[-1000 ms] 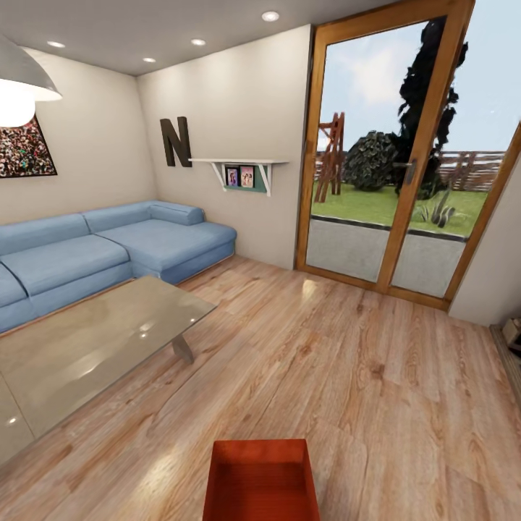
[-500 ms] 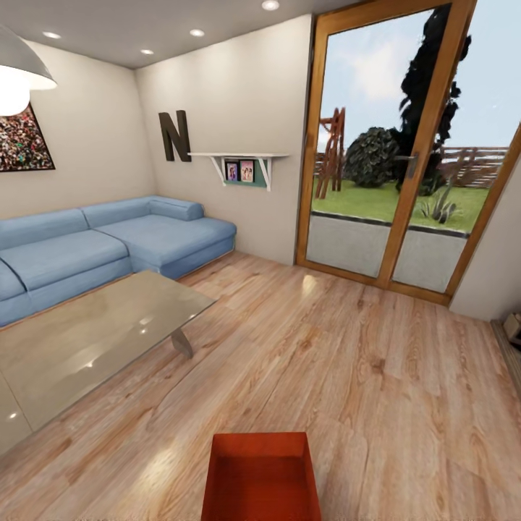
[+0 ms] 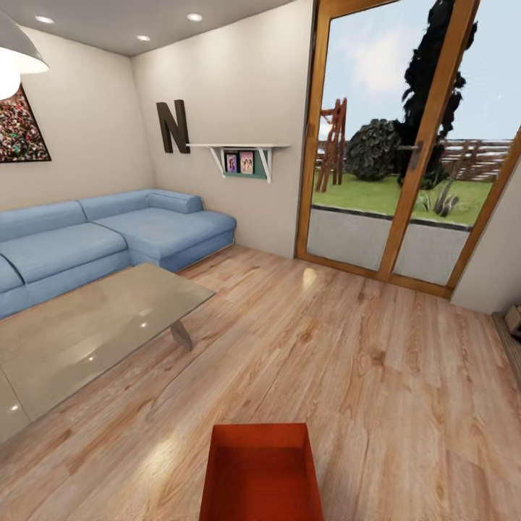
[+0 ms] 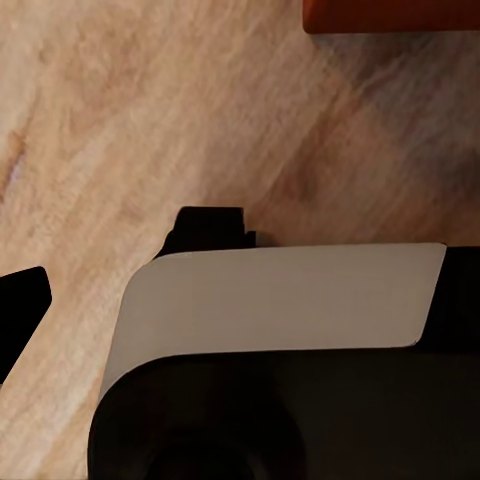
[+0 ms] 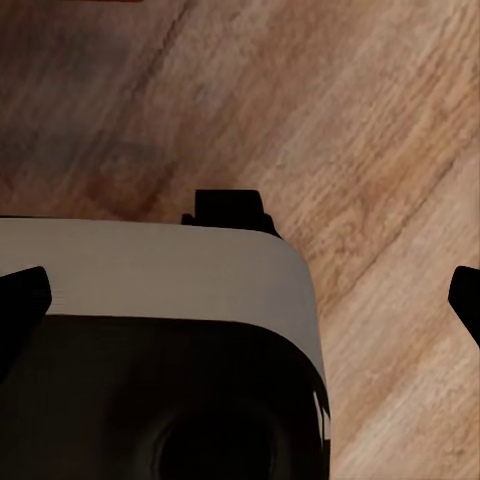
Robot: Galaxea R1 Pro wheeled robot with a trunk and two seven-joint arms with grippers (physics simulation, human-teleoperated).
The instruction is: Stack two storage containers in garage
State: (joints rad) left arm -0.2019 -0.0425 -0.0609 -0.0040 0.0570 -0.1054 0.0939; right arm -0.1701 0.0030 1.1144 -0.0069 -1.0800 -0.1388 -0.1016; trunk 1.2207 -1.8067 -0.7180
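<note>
While I face the living room (image 3: 239,87), 1 red-orange storage container (image 3: 260,474) sits on the wood-plank floor (image 3: 376,376) at the near centre, thin-walled, rectangular, open-topped. My left end effector (image 4: 25,310) hangs over the planks just beside its edge; my right end effector (image 5: 245,305) hovers spread wide, grasping nothing. The left is open and empty too. A glossy beige low table (image 3: 94,333) and blue sofa (image 3: 108,239) stand left, glazed doors (image 3: 405,145) far right.

a large dark block letter "n" (image 3: 174,126) hangs on the plain beige wall (image 3: 231,87); no other text is legible.
</note>
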